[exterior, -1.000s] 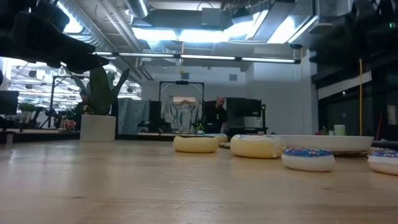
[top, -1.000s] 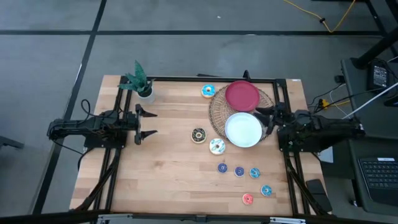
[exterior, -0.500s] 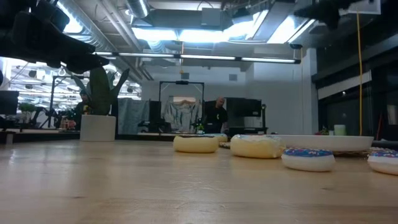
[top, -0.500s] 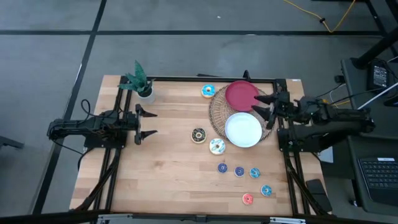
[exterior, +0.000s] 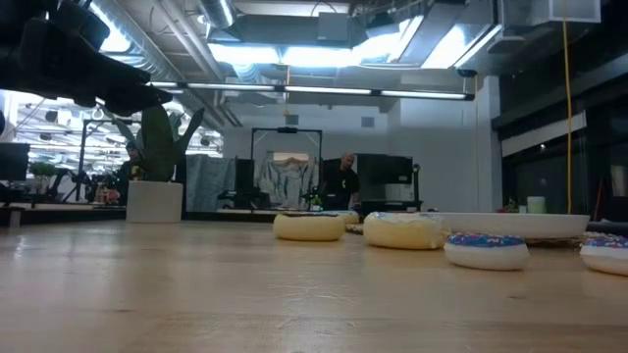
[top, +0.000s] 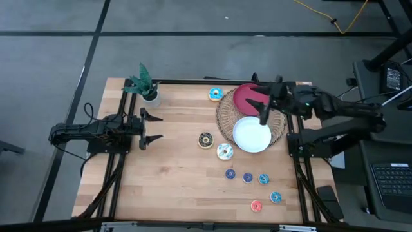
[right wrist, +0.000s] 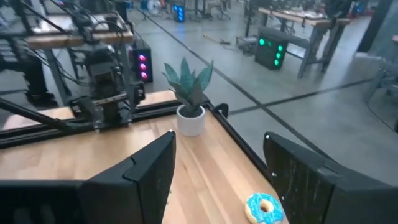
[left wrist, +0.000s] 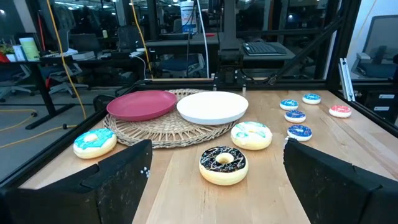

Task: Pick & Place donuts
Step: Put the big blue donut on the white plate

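Observation:
Three larger donuts lie flat on the table: blue-iced (top: 215, 95), dark chocolate (top: 205, 140) and white-iced (top: 224, 151). Several small blue donuts (top: 248, 177) and a red-pink one (top: 256, 206) lie nearer the front right. My left gripper (top: 153, 127) stands open at the table's left, pointing level toward the chocolate donut (left wrist: 223, 164), well short of it. My right gripper (top: 261, 109) hangs open high over the plates, nothing between its fingers; the blue-iced donut (right wrist: 264, 208) shows below it.
A red plate (top: 248, 98) and a white plate (top: 251, 134) sit on a round wicker mat (top: 225, 119) at the far right. A small potted plant (top: 147, 87) stands at the far left corner. A black frame (top: 193, 82) runs along the table's edges.
My right gripper has risen from the table's right edge beside the white plate and swung toward the left and far edge, over the plates, rolling its wrist as it went. The donuts and plates have stayed where they were.

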